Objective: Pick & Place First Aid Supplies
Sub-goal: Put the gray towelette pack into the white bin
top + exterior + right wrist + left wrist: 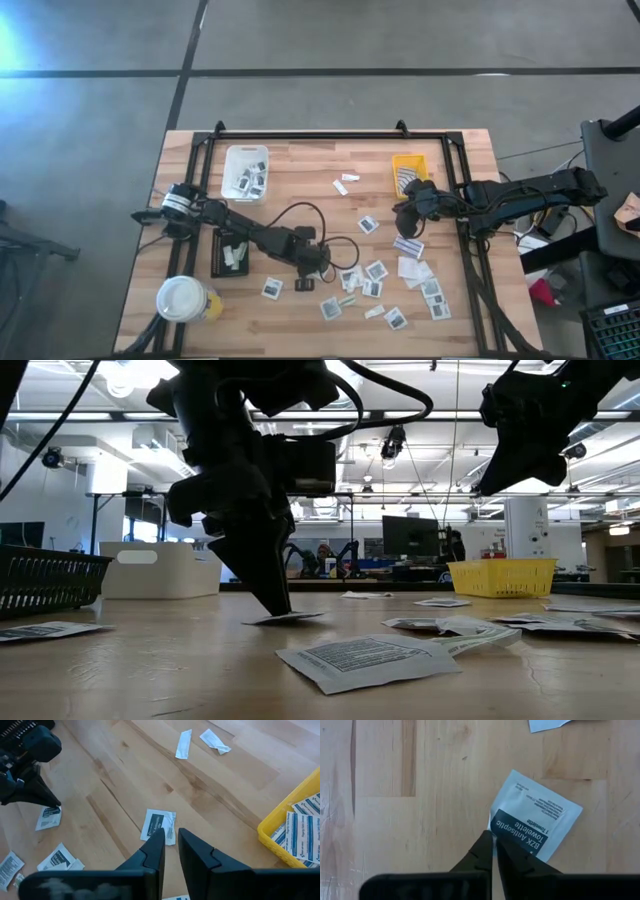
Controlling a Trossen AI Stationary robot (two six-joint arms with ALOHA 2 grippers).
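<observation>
Currently the left gripper (493, 845) is lowered to the worktop (300, 180) near its middle, fingers (477, 852) pinched together on the corner of a towelette packet (535, 822). The packet lies flat, so an edge grip seems the only way to lift it; whether the corner is truly caught cannot be told. Other packets (385, 290) are scattered just to the right and nearer. The white tray (247, 172) at far left already holds several, so it is judged the likely destination. The right gripper (171, 842) hovers beside the yellow tray (408, 170), where striped strips (300, 827) are collected. Its fingers stand slightly parted and empty above a single packet (159, 826).
</observation>
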